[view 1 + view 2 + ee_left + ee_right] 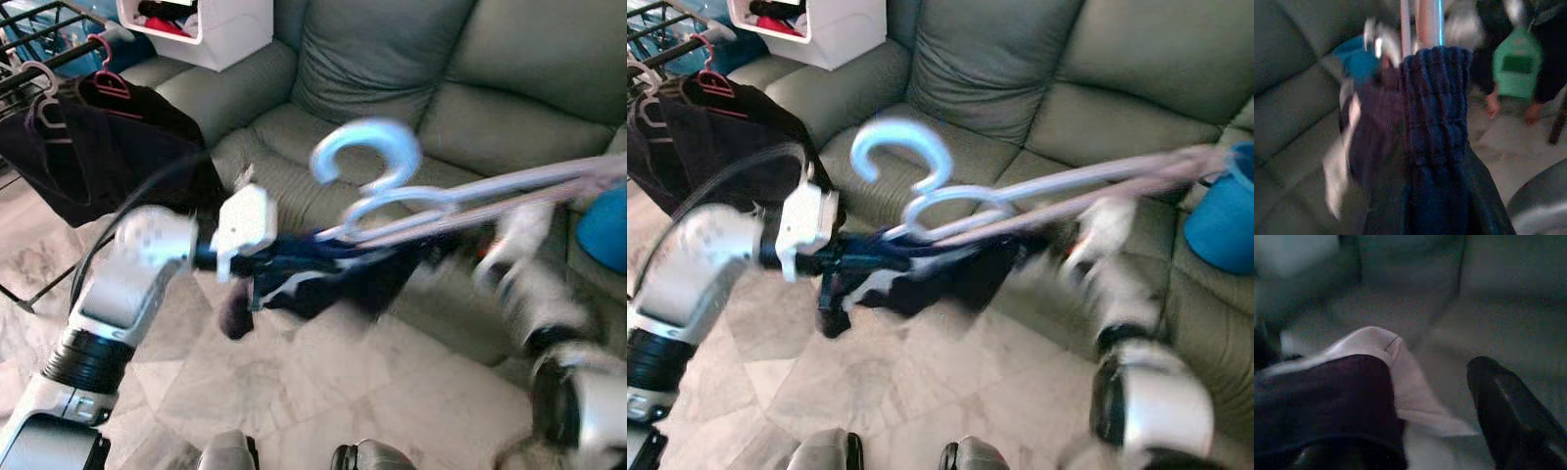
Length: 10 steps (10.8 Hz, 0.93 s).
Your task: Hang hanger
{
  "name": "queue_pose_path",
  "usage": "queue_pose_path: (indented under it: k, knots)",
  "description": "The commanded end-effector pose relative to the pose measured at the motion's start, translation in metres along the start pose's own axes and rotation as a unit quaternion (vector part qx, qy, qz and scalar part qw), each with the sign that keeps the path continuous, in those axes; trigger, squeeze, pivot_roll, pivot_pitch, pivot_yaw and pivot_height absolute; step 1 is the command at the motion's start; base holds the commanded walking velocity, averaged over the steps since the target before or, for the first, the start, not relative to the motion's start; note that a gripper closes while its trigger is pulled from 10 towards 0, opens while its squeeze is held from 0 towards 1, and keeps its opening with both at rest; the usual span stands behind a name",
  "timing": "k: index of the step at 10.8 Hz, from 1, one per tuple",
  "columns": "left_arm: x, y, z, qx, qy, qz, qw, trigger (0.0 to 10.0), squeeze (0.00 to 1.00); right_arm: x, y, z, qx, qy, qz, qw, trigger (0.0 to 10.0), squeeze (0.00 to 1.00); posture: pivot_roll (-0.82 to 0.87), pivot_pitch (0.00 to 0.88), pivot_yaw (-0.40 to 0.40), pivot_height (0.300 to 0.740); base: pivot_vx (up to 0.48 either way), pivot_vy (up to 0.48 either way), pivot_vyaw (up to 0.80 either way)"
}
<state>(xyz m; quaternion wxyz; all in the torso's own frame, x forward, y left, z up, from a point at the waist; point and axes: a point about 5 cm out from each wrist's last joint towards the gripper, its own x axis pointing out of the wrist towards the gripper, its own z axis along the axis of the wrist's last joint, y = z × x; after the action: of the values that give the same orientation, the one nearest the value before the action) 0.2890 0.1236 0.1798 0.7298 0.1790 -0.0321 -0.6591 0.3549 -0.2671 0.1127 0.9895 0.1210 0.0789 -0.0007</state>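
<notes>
grey sofa (411, 88), hanger (411, 196) over floor (294, 382)

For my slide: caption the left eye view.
Pale blue plastic hanger with dark navy garment held before a grey-green sofa.

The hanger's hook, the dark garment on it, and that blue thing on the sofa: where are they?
hanger (367, 147): left eye view, on the top of its pale blue hook.
dark garment (1437, 147): left wrist view, on its ribbed navy waistband.
blue thing (1220, 220): right eye view, on its side wall, at the sofa's right end.
</notes>
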Motion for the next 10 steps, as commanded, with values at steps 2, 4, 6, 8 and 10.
queue_pose_path:
  k: [2,4,6,8,10]
  knots:
    - [-0.022,-0.001,-0.045,-0.024,0.071,0.054,0.996,0.0,0.00,0.005,0.000,0.065,-0.002,-0.137,-0.016,0.991,0.0,0.00,-0.04,0.043,-0.051,0.740,0.000,0.000,0.00]
    - [-0.029,0.001,-0.070,-0.049,0.098,0.110,0.988,0.0,0.00,0.006,0.014,0.096,-0.039,-0.200,0.020,0.979,0.0,0.00,-0.06,0.019,-0.060,0.740,0.000,0.000,0.00]
    - [-0.034,0.005,-0.079,-0.076,0.084,0.159,0.981,0.0,0.00,0.006,0.018,0.106,-0.058,-0.217,0.031,0.974,0.0,0.00,-0.07,0.010,-0.061,0.740,0.000,0.000,0.00]
    - [-0.033,-0.010,-0.096,-0.087,0.118,0.131,0.980,0.0,0.00,0.004,0.020,0.118,-0.081,-0.237,0.034,0.968,0.0,0.00,-0.07,0.010,-0.057,0.740,0.000,0.000,0.00]
    - [-0.024,-0.025,-0.101,-0.097,0.123,0.080,0.984,0.0,0.00,0.004,0.023,0.127,-0.092,-0.251,0.036,0.963,0.0,0.00,-0.07,0.008,-0.054,0.740,0.000,0.000,0.00]
